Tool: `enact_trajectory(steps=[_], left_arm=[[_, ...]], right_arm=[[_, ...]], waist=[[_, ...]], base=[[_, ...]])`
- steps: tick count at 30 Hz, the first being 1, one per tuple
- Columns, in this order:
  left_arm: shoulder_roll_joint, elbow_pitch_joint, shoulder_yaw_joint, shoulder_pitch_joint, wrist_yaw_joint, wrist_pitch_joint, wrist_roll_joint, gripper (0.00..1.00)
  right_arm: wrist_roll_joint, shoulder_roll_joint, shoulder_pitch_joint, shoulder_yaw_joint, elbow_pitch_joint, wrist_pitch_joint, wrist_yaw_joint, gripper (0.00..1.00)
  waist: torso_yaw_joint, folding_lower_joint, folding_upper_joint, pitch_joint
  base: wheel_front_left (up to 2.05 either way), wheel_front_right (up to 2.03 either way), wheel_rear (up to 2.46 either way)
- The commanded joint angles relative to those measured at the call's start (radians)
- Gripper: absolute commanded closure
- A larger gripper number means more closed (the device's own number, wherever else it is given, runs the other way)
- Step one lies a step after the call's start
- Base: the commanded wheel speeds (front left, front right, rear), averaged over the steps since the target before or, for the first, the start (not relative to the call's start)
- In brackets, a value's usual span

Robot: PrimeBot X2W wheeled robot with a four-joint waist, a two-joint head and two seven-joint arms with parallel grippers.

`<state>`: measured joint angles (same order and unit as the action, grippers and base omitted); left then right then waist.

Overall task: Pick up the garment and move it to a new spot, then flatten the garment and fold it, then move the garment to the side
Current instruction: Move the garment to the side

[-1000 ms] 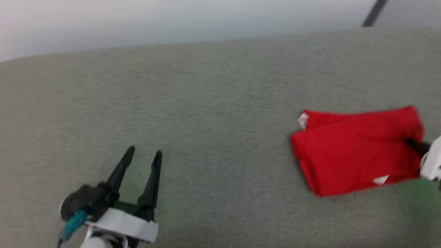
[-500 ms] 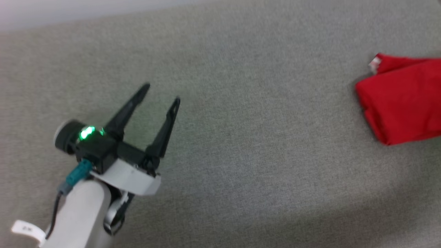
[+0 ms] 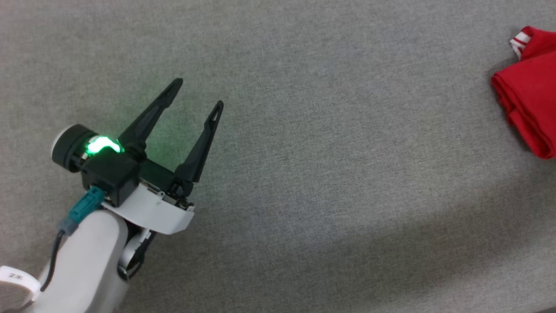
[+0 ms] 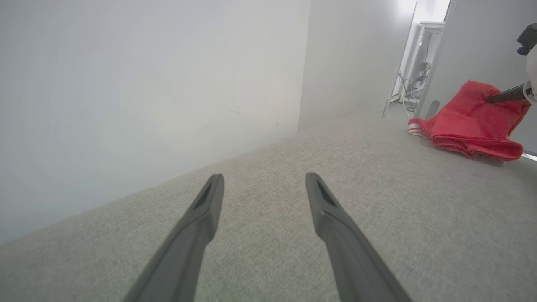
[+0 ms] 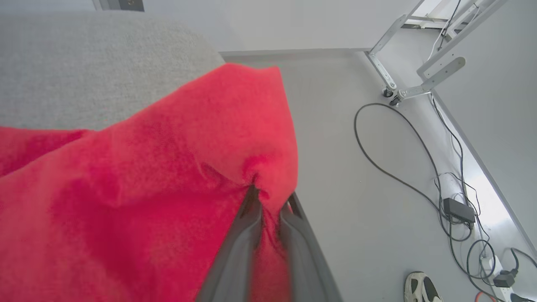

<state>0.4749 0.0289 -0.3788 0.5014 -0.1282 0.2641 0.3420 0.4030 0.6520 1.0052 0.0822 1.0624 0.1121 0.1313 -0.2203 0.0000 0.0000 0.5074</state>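
Note:
The garment (image 3: 530, 95) is a folded red bundle with a bit of white-and-red striped trim, lying at the far right edge of the grey surface in the head view. My right gripper (image 5: 270, 196) is shut on a pinch of the garment (image 5: 147, 176), its edge lifted over the surface's end. In the left wrist view the garment (image 4: 470, 121) rises at its far side, where a dark finger of the right gripper (image 4: 505, 95) grips it. My left gripper (image 3: 197, 93) hovers open over bare fabric far to the left, with nothing between its fingers (image 4: 209, 205).
The grey fabric surface (image 3: 325, 182) stretches wide between the left gripper and the garment. Beyond its end lies pale floor with black cables (image 5: 390, 163), a power adapter (image 5: 459, 208), a shoe (image 5: 421, 287) and a metal frame leg (image 5: 423, 79). A white wall (image 4: 147, 84) backs the surface.
The head camera has swung down and left, so the garment sits further right and higher in the picture. The left gripper stays open and has risen and tilted in the picture.

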Motion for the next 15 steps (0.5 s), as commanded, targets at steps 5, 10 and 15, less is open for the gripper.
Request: enact_trajectory(steps=[5,10,15], left_arm=[[0.007,-0.004,0.016,-0.012,-0.004,-0.001,-0.001,0.00],[-0.011,0.014,0.028,-0.035,-0.004,-0.001,0.005,0.00],[-0.049,0.037,0.035,-0.063,-0.004,-0.001,0.008,0.00]], right_arm=[[-0.038,-0.042,0.035,-0.009,0.079,-0.077,-0.001,0.71],[-0.051,-0.039,0.035,0.012,0.112,-0.104,-0.001,0.00],[-0.058,-0.032,-0.001,0.050,0.116,-0.120,-0.001,0.00]], waist=[[0.002,0.0000,0.0000,0.003],[0.003,0.0000,0.0000,-0.036],[0.018,0.0000,0.0000,-0.093]], base=[[0.00,0.00,0.00],[0.00,0.00,0.00],[0.00,0.00,0.00]])
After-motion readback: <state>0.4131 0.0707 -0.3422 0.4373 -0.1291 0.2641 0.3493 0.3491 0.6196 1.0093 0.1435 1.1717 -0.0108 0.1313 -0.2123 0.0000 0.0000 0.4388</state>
